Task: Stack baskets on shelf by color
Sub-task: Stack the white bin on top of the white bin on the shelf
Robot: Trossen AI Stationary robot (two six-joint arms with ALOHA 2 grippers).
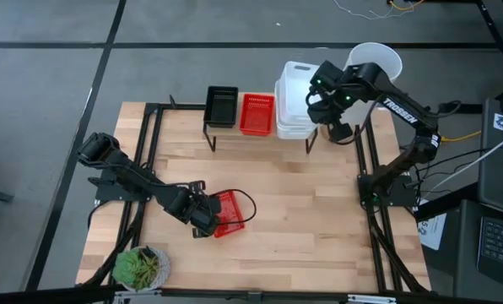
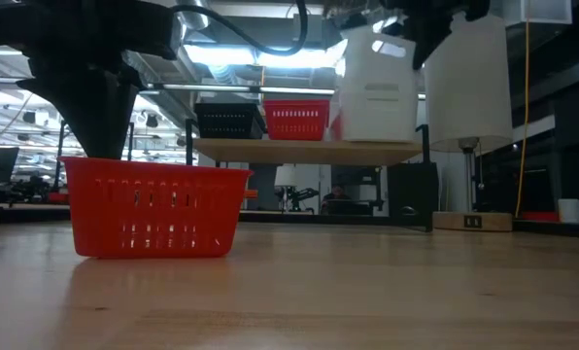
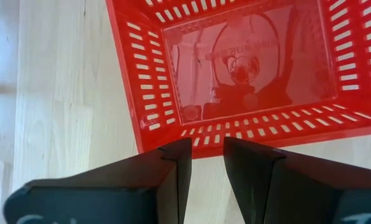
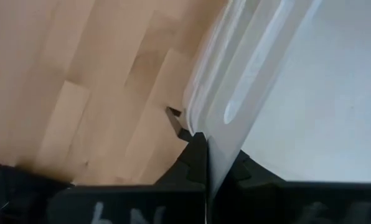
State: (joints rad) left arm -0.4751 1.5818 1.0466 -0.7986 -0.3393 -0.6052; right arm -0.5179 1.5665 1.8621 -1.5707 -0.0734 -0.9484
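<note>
The shelf [image 1: 260, 128] at the bench's [image 1: 302, 211] twelve o'clock carries black, red and white baskets. The right hand [image 1: 317, 100] pinches the top white basket's [image 1: 295, 89] rim; slipping could topple the stack. At seven o'clock, the left hand [image 1: 202, 215], fingers spread, faces a loose red basket [image 1: 228, 213].

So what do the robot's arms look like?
Both are dark, jointed arms. The right arm has white lettering along it and small green lights near its wrist. The left gripper has two flat black fingers. A black cable loops by the left gripper.
</note>
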